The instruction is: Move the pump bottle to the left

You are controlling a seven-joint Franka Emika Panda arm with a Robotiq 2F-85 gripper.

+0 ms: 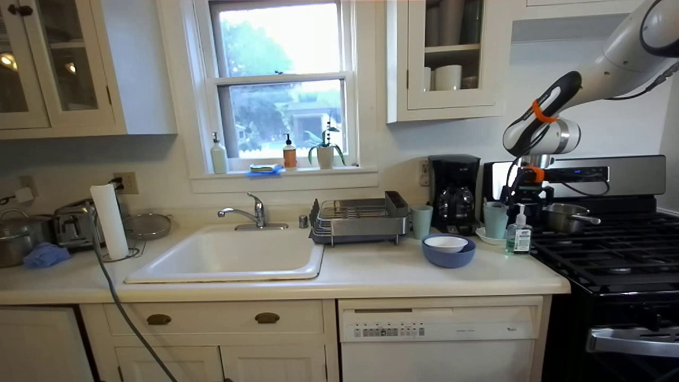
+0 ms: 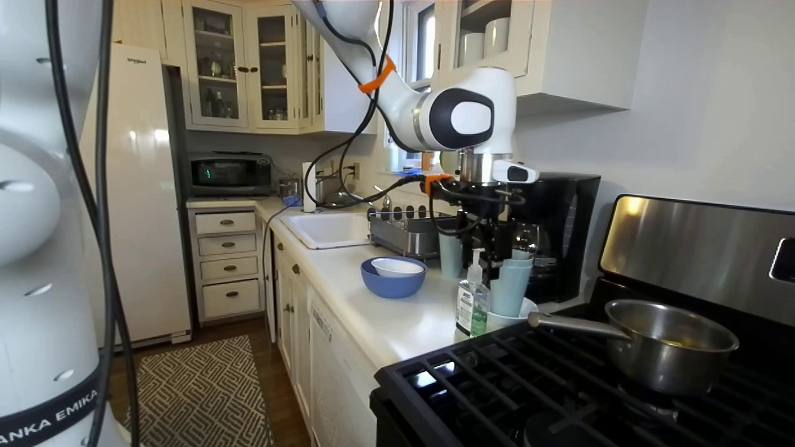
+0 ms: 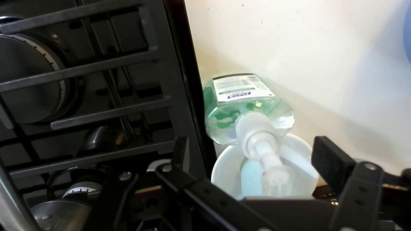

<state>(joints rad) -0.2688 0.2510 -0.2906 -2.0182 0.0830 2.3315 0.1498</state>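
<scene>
The pump bottle (image 1: 519, 237) is a clear bottle with green liquid and a white pump top. It stands upright on the counter by the stove's edge, and also shows in an exterior view (image 2: 473, 304). In the wrist view the bottle (image 3: 244, 106) lies ahead of the jaws, its pump head appearing between them. My gripper (image 3: 257, 157) is open, its fingers wide apart and not touching the bottle. In both exterior views the gripper (image 1: 530, 204) (image 2: 494, 251) points down at about pump height, close behind the bottle and near the teal cups. The fingertips are partly hidden there.
Teal cups (image 2: 510, 288) stand on a white dish (image 1: 490, 237) right behind the bottle. A blue bowl (image 1: 449, 258) holding a white bowl is to its left. The coffee maker (image 1: 454, 193), dish rack (image 1: 366, 228) and stove with a metal pot (image 2: 671, 347) are near.
</scene>
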